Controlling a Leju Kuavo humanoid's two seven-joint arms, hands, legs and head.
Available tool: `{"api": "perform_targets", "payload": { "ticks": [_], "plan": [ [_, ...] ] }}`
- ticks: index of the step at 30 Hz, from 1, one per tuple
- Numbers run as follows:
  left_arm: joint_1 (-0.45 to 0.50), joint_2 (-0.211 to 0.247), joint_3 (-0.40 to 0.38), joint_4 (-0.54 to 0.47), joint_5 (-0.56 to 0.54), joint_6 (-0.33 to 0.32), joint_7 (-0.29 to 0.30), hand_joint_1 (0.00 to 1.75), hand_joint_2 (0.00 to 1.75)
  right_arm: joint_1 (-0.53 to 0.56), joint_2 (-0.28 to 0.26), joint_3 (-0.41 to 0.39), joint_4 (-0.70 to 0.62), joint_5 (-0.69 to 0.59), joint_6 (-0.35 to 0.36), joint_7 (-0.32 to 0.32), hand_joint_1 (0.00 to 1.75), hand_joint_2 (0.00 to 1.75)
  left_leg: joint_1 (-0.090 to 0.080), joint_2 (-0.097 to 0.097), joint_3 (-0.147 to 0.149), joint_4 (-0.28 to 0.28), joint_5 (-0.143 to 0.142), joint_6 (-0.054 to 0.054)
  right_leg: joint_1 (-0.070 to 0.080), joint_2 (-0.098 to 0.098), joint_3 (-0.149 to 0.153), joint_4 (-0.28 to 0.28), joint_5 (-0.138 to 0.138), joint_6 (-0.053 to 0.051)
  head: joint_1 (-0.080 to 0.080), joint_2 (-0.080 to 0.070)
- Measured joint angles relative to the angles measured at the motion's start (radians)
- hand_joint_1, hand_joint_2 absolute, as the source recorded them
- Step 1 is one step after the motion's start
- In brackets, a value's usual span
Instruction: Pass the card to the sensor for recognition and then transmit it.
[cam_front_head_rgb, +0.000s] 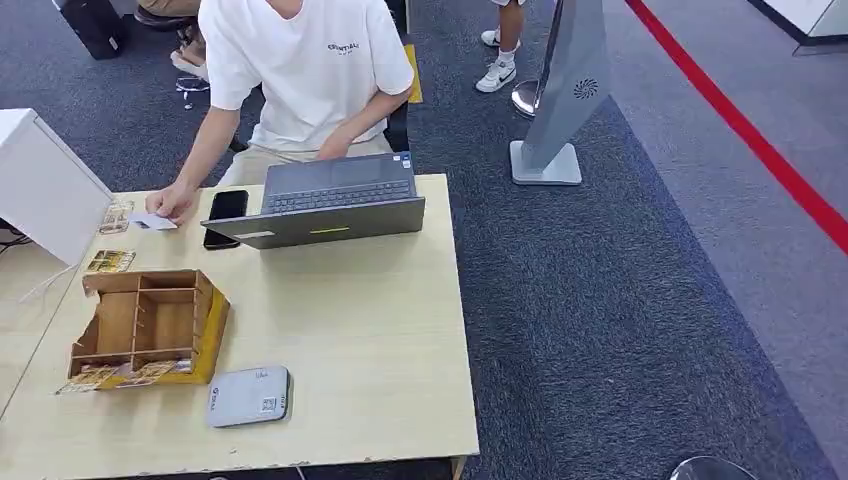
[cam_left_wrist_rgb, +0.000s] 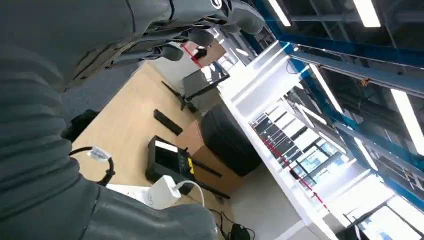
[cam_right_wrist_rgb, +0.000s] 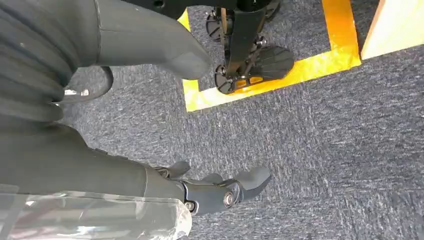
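A person in a white T-shirt sits behind the table (cam_front_head_rgb: 380, 330) and rests a hand (cam_front_head_rgb: 172, 200) on a white card (cam_front_head_rgb: 153, 222) at the far left. The grey flat sensor (cam_front_head_rgb: 248, 396) lies near the table's front edge, beside a wooden organiser box (cam_front_head_rgb: 150, 325). My left hand (cam_left_wrist_rgb: 165, 30) is raised, its fingers (cam_left_wrist_rgb: 200, 36) apart and holding nothing. My right hand (cam_right_wrist_rgb: 165, 185) hangs over the blue carpet, thumb (cam_right_wrist_rgb: 160, 50) and fingers (cam_right_wrist_rgb: 240, 185) spread, with nothing in it.
A grey laptop (cam_front_head_rgb: 330, 200) and a black phone (cam_front_head_rgb: 225, 215) lie at the back of the table. Patterned cards (cam_front_head_rgb: 110, 261) lie by a white box (cam_front_head_rgb: 45, 185) at the left. A grey stand (cam_front_head_rgb: 560, 100) rises on the carpet to the right.
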Motion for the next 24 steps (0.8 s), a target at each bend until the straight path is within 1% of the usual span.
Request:
{"api": "perform_targets", "payload": {
  "ticks": [4,10,24],
  "plan": [
    [-0.034,0.033,-0.055,0.051,-0.105,0.048,0.029,0.0,1.75,-0.004,-0.002,0.002,0.0,0.005,0.006,0.009,0.0,1.75,0.0,0.0,0.0,0.0,0.001,0.0,0.0,0.0,0.0,0.0,0.001,0.0,0.0,0.0],
    [-0.091,0.084,-0.148,0.14,-0.254,0.112,0.096,0.0,1.75,-0.01,-0.004,0.007,0.0,0.019,0.008,0.02,0.0,1.75,0.0,0.0,0.0,0.0,0.002,-0.001,0.0,0.0,0.0,0.0,0.001,0.0,0.0,0.0],
    [-0.233,0.215,-0.373,0.388,-0.579,0.251,0.268,0.0,1.75,-0.018,-0.008,0.027,0.0,0.045,0.01,0.053,0.0,1.75,0.0,0.001,0.0,0.001,0.002,-0.001,0.0,0.001,0.0,0.0,0.002,0.0,0.0,0.0]
  ]
}}
